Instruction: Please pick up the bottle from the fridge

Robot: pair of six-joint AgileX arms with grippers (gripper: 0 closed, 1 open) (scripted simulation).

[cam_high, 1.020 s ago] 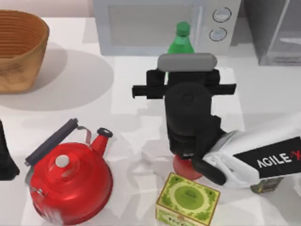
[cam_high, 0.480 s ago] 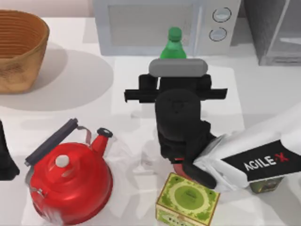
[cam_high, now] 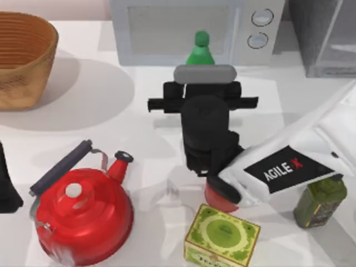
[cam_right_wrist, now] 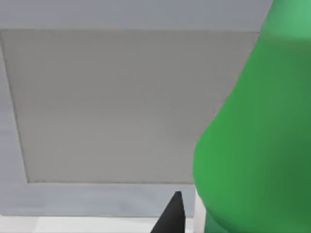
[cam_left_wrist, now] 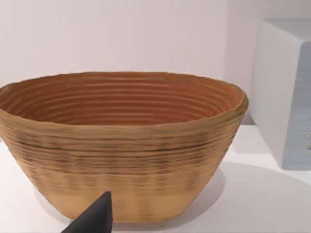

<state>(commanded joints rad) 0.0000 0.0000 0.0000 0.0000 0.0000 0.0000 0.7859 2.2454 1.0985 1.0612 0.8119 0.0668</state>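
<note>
The bright green bottle (cam_high: 199, 49) stands upright in front of the microwave door, well left of the dark grey fridge (cam_high: 328, 39) at the table's back right corner. My right gripper (cam_high: 202, 78) is shut on the bottle below its neck, and the wrist's grey bar covers the body. In the right wrist view the bottle (cam_right_wrist: 257, 136) looms close, with one dark fingertip (cam_right_wrist: 170, 216) beside it. My left gripper (cam_high: 6, 186) is parked at the table's left edge.
A light grey microwave (cam_high: 183, 28) spans the back. A woven basket (cam_high: 22, 55) sits at back left and also shows in the left wrist view (cam_left_wrist: 121, 145). A red kettle (cam_high: 83, 211), a green tin (cam_high: 222, 236) and a dark olive bottle (cam_high: 320, 203) line the front.
My right arm has carried the green bottle leftward along the microwave front. Its forearm swung up and uncovered the dark olive bottle at front right. The left arm is still.
</note>
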